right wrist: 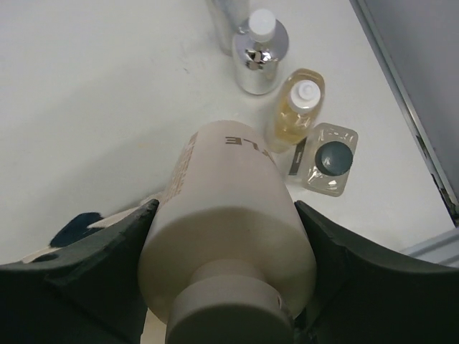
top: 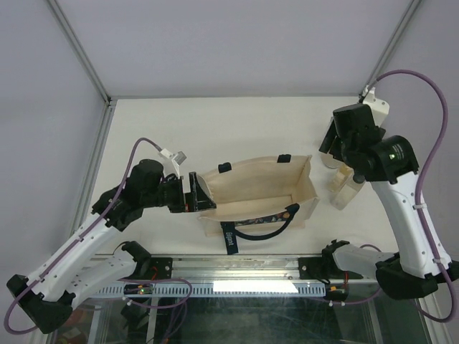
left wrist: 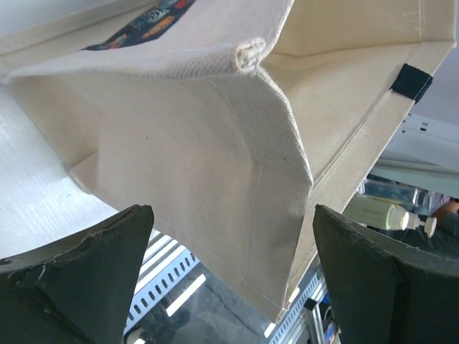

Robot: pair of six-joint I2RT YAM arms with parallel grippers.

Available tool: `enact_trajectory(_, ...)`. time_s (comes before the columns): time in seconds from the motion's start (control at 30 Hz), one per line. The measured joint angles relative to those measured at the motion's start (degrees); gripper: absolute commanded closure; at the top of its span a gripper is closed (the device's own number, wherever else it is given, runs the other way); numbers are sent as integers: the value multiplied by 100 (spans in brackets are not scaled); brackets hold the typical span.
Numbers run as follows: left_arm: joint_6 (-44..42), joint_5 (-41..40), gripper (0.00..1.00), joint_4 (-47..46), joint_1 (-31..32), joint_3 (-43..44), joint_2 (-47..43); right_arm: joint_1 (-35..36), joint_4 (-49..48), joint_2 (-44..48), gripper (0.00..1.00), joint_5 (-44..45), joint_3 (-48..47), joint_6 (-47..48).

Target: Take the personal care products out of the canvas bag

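Beige bottle (right wrist: 222, 186) sits pinched in the right gripper (right wrist: 226, 222) over the surface (right wrist: 107, 107), near the yellowish bottle (right wrist: 294, 107); lower it upright, clear of that neighbour. Left gripper (left wrist: 231, 215), spread, straddles the canvas bag's (top: 251, 190) end.

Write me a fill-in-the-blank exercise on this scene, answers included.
The right gripper holds the beige bottle; beyond it, the yellowish bottle has a ____ cap. The clear bottle beside that has a ____ cap. The left gripper stands ____ at one end of the canvas bag.
Missing words: white; dark; open.
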State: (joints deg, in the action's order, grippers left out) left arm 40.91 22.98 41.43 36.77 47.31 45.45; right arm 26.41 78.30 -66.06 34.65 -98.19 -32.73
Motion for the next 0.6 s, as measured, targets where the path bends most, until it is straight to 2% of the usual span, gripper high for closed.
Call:
enact_trajectory(0.3, 26, -822, 1, 476, 0, 487, -533, -1213, -1001, -378, 100, -804, 1403, 588)
enact_trajectory(0.6, 37, -1460, 1, 868, 0, 1132, -859, -1381, -2127, -1390, 99, -1602, 2302, 850)
